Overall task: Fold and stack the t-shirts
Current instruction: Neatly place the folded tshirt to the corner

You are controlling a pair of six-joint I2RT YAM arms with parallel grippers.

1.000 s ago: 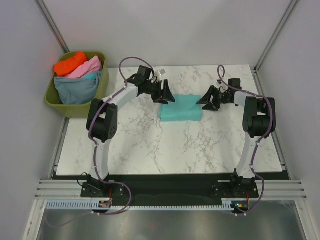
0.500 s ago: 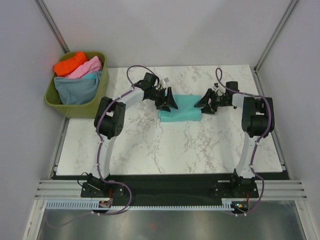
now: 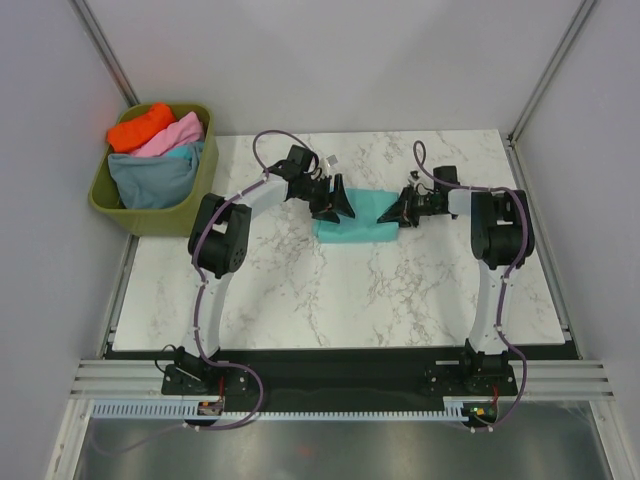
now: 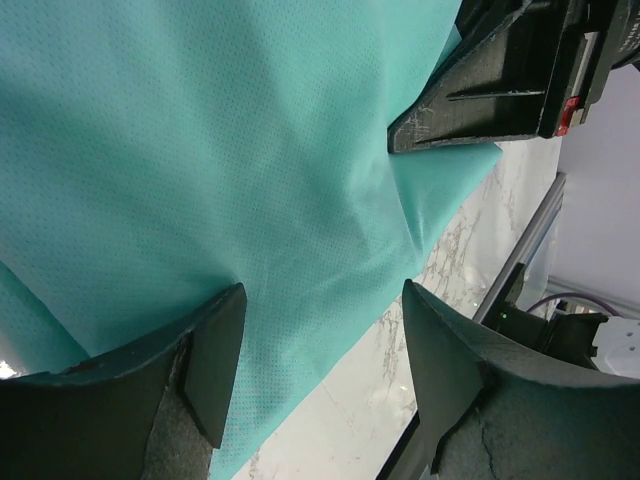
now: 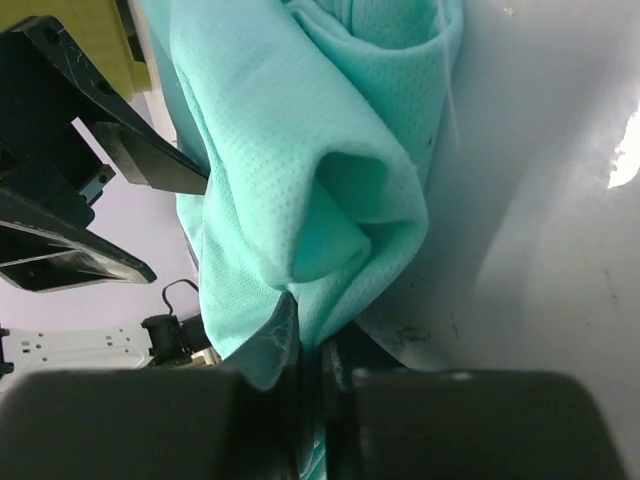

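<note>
A folded teal-green t-shirt (image 3: pixel 352 225) lies on the marble table (image 3: pixel 300 290) at the back middle. My left gripper (image 3: pixel 336 206) rests over the shirt's left end, open, with its fingers (image 4: pixel 215 370) straddling the cloth (image 4: pixel 200 150) near its edge. My right gripper (image 3: pixel 397 212) is at the shirt's right end. Its jaws (image 5: pixel 318 345) are shut on a bunched fold of the teal cloth (image 5: pixel 300 150). The other t-shirts sit piled in the tub: orange (image 3: pixel 138 125), pink (image 3: pixel 172 135), light teal (image 3: pixel 183 152) and slate blue-grey (image 3: pixel 150 178).
The olive-green tub (image 3: pixel 100 200) stands off the table's back left corner. Grey walls with metal posts enclose the table. Both arm bases are bolted at the near edge (image 3: pixel 340 375).
My right gripper has slid left onto the shirt's right edge and closed on it, bunching the cloth. The left gripper came down onto the shirt's left end and has since stayed there, open.
</note>
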